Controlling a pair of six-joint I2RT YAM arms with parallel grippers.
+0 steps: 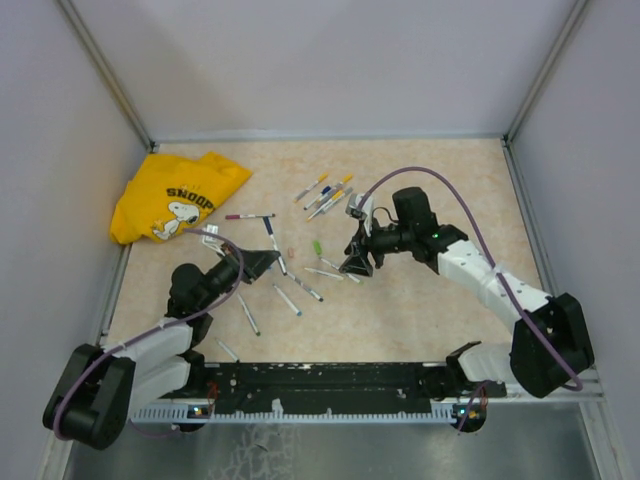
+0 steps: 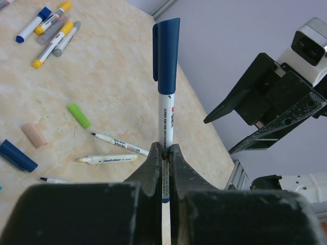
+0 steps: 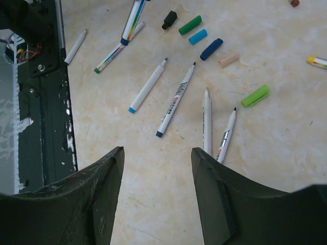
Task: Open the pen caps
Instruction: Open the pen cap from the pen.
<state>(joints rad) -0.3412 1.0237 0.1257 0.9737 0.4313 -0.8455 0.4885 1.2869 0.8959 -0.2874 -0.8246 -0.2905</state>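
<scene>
The blue-capped pen (image 2: 166, 109) has its lower barrel hidden between the fingers of the left claw (image 2: 164, 149), and what shows below them ends in a blue tip above the bottom edge. An uncapped pen (image 2: 52, 179) lies half hidden behind that claw's dark body. In the right wrist view, the top edge crops a blue-banded pen (image 3: 132, 23) and a reddish-brown bit (image 3: 294, 2). The right edge crops a yellow-ended pen (image 3: 318, 62). A white uncapped pen (image 3: 207, 117) ends behind a finger of the right claw (image 3: 157, 153). From above, the far cluster of pens (image 1: 328, 192) is too small to read.
</scene>
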